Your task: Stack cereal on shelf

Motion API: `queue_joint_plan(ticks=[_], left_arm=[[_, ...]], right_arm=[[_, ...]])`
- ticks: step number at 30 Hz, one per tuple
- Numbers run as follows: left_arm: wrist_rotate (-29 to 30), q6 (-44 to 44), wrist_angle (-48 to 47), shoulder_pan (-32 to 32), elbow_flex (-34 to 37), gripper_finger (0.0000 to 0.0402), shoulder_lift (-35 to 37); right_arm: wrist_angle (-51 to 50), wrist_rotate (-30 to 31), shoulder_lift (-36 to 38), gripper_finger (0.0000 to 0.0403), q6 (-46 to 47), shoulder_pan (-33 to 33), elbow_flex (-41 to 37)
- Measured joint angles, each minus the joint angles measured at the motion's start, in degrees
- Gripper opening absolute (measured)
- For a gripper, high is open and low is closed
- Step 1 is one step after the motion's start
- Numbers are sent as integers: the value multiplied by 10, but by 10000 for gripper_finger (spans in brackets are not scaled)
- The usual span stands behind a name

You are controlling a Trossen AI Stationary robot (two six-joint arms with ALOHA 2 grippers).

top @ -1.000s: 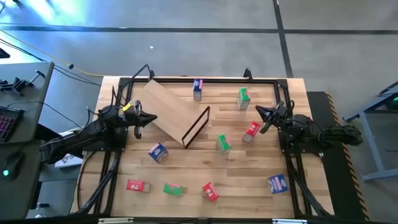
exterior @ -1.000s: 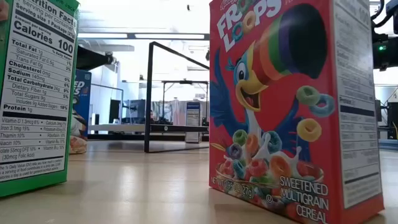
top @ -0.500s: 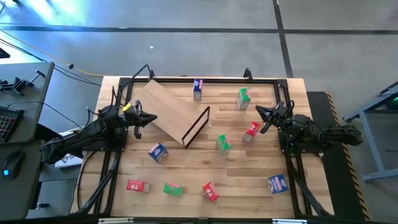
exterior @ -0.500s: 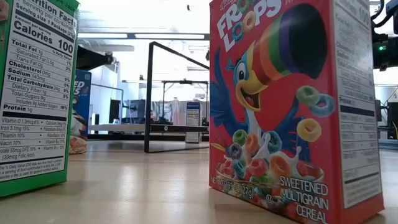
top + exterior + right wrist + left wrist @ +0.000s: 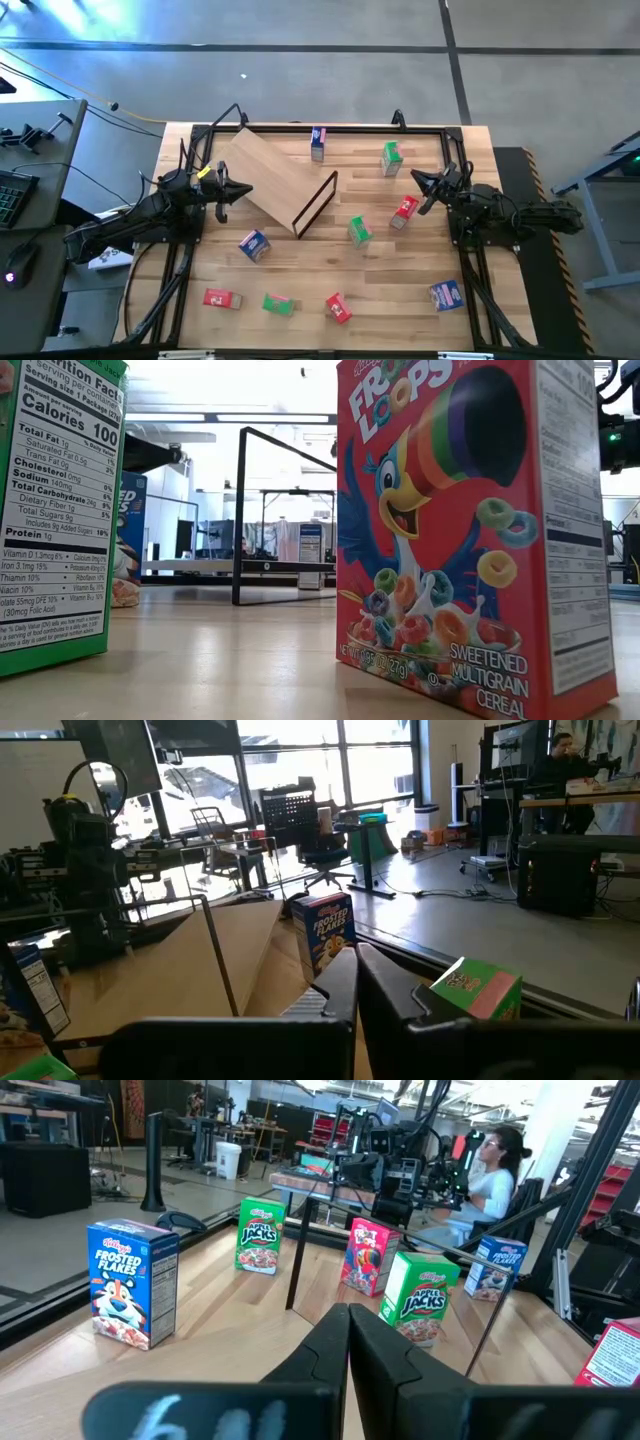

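Both arms are just parked. The left gripper (image 5: 243, 189) sits at 9 o'clock with its fingers pressed together and nothing in them; the right gripper (image 5: 417, 178) at 3 o'clock is pinched closed and empty too. The shelf (image 5: 272, 176) lies tilted around 11 o'clock. Cereal boxes are scattered everywhere: a blue one (image 5: 318, 143) at 12, a green one (image 5: 391, 157) at 1, a red one (image 5: 338, 308) at 6.

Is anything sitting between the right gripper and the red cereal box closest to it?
Nothing visible does. In the high view the right gripper, shut, hovers near the table's right side, and the small red cardboard cereal box stands just in front of it with only bare striped wooden tabletop between them.
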State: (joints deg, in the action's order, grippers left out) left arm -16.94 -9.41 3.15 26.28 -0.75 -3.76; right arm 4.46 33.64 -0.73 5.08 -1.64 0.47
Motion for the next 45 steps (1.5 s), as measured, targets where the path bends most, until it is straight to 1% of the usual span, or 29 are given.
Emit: queue_joint_plan(ticks=[30,32,35,38,45], left_arm=[[0,0,2,0,0,5,0],[0,0,13,0,0,5,0],[0,0,13,0,0,5,0],[0,-1,14,0,0,5,0],[0,0,32,0,0,5,0]], right_arm=[[0,0,0,0,0,0,0],[0,6,0,0,-32,0,0],[0,24,0,0,-133,-1,0],[0,23,0,0,-194,-1,0],[0,17,0,0,-202,-1,0]])
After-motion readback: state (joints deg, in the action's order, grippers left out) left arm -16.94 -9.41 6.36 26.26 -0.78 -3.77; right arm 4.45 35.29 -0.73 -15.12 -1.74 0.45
